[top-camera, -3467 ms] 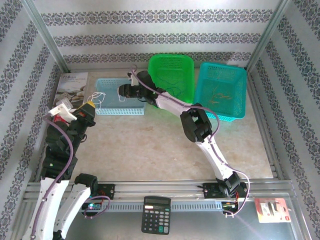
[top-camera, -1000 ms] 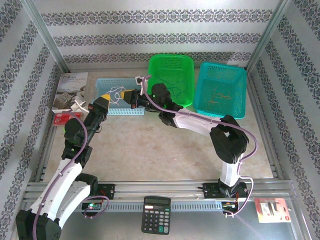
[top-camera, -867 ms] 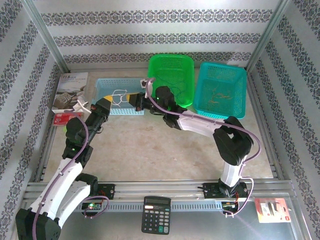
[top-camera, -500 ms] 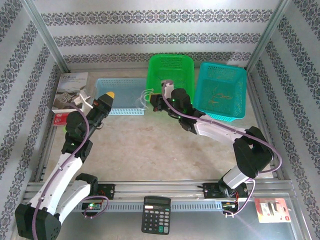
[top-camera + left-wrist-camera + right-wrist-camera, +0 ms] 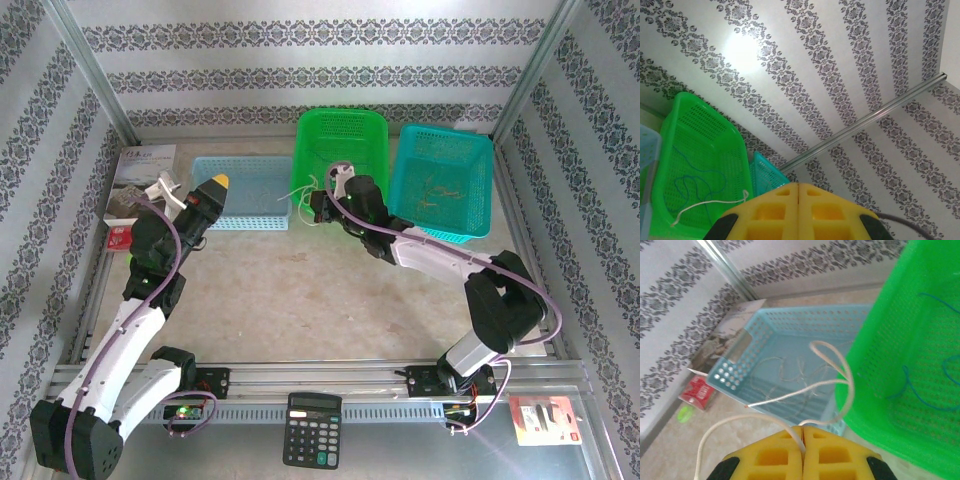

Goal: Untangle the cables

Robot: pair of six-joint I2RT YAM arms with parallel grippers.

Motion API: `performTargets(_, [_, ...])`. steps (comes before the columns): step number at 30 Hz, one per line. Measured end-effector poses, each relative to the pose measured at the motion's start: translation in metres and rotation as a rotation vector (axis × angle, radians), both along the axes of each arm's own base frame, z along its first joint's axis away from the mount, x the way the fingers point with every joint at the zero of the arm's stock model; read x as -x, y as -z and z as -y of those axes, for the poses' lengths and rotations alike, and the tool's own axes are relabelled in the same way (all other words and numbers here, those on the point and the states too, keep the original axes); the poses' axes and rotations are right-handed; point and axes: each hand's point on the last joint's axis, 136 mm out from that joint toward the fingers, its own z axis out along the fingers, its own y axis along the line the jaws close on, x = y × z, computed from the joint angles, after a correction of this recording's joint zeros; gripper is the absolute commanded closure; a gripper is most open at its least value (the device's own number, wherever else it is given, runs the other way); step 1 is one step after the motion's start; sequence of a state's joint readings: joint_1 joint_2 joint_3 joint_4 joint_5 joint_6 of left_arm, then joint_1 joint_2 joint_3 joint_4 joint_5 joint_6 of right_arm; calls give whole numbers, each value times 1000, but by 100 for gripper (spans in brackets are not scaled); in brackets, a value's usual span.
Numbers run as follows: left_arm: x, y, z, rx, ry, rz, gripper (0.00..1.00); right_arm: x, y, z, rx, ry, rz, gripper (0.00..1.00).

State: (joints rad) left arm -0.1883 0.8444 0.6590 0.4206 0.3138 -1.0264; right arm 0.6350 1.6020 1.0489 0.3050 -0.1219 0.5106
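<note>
My right gripper (image 5: 313,206) hangs at the front left corner of the green basket (image 5: 340,113) and is shut on a thin white cable (image 5: 841,374). That cable loops up from between the yellow fingertips (image 5: 790,440), and its bare end points left over the light blue basket (image 5: 730,372). Thin pale cables (image 5: 790,371) lie in that basket. A dark blue cable (image 5: 925,385) lies in the green basket (image 5: 875,370). Tan cables (image 5: 437,190) lie in the teal basket (image 5: 445,130). My left gripper (image 5: 218,182) is shut on nothing, raised near the light blue basket's left end (image 5: 200,162).
A book (image 5: 140,168) and a small red pack (image 5: 117,238) lie at the far left. A calculator (image 5: 313,428) and a red card (image 5: 543,418) sit on the near rail. Patterned walls and metal posts (image 5: 90,70) enclose the table.
The right gripper has carried the white cable rightward from over the light blue basket to the green basket's corner. The left gripper has moved rightward at the same height, with nothing in it.
</note>
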Motion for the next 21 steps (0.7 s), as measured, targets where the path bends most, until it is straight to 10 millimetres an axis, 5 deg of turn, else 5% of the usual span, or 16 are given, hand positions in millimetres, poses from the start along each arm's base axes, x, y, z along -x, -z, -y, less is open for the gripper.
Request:
performTargets(7, [8, 2, -4, -42, -18, -3, 81, -23, -42, -62, -74, -114, 66, 100])
performTargets(11, [15, -2, -8, -52, -36, 8, 77, -52, -49, -101, -105, -151, 87, 97])
performTargets(16, [16, -2, -9, -51, -42, 4, 76, -92, -4, -141, -84, -175, 36, 48])
performTargets(21, [16, 2, -9, -55, -41, -13, 72, -103, 59, -152, 5, -192, -87, 35])
